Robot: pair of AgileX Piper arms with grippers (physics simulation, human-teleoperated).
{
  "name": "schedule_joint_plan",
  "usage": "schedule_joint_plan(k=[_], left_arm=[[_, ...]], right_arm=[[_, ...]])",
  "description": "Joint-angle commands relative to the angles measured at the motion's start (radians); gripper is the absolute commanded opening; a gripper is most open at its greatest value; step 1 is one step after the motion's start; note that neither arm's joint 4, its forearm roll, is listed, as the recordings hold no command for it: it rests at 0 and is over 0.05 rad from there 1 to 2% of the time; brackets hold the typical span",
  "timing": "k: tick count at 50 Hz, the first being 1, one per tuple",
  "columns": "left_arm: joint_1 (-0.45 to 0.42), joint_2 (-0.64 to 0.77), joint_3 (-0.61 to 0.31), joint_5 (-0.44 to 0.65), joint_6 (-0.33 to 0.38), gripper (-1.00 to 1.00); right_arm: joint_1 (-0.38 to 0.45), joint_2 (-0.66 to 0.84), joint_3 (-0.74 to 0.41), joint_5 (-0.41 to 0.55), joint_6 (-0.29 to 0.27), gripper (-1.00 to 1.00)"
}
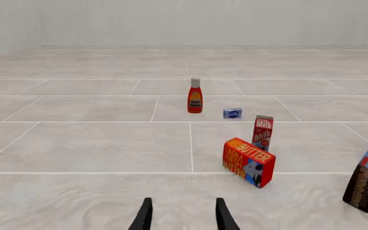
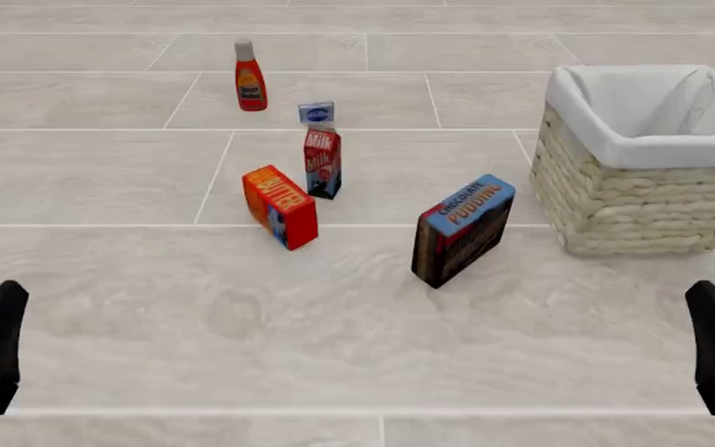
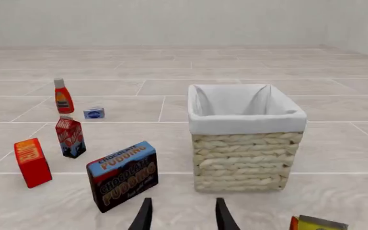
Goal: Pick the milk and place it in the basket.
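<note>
left gripper: my left one's hanging low near my edge of the table, fingers spread apart, nothing between them.
right gripper: same deal on my right, fingers apart and holding nothing, parked well short of everything.
milk: standing upright out in the middle-left of the table, well apart from both grippers and a good way left of the basket.
butter box: orange-red, sits just in front of the milk and slightly left, on my side of it, so it's partly in my left arm's line to the carton.
small blue box: behind the milk, with a clear gap between them.
ketchup bottle: upright, farther back and to the left, clear of the milk.
pudding box: chocolate pudding, tilted, sits between the milk and the basket, nearer me.
basket: far right side, wicker with a white cloth liner; what I see of the inside is just liner.
yellow thing: only a corner shows in the right wrist view, can't tell what it is.
count: one milk, one butter, one pudding, one ketchup, one little blue box, one basket, two grippers.
</note>
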Motion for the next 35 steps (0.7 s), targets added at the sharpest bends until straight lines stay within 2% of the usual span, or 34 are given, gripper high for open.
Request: schedule_joint_plan(k=[1, 5, 8, 9, 13, 21, 24, 26, 34, 35], left_arm=[[0.000, 0.003, -0.001, -0.001, 0.000, 1.00], [0.000, 0.002, -0.001, 0.000, 0.000, 1.00], [0.000, 0.002, -0.003, 0.002, 0.000, 1.00], [0.000, 0.003, -0.003, 0.001, 0.000, 1.00], [0.000, 0.003, -0.003, 0.001, 0.000, 1.00], [0.000, 0.009, -0.008, 0.000, 0.000, 1.00], [0.000, 0.009, -0.008, 0.000, 0.000, 1.00], [0.000, 0.009, -0.008, 0.000, 0.000, 1.00], [0.000, 0.009, -0.008, 0.000, 0.000, 1.00], [0.000, 0.009, -0.008, 0.000, 0.000, 1.00]], right_arm=[[-0.012, 0.009, -0.003, 0.001, -0.012, 1.00], [-0.026, 0.018, -0.024, 0.016, -0.017, 1.00], [0.006, 0.040, -0.047, 0.033, 0.023, 1.00], [0.006, 0.012, -0.065, 0.066, -0.009, 1.00], [0.010, 0.030, -0.078, 0.061, -0.036, 1.00], [0.128, 0.149, -0.168, 0.020, -0.029, 1.00], [0.156, 0.200, -0.197, -0.007, -0.057, 1.00], [0.201, 0.254, -0.223, -0.026, -0.046, 1.00], [0.268, 0.398, -0.302, -0.091, -0.093, 1.00], [0.301, 0.441, -0.326, -0.105, -0.087, 1.00]])
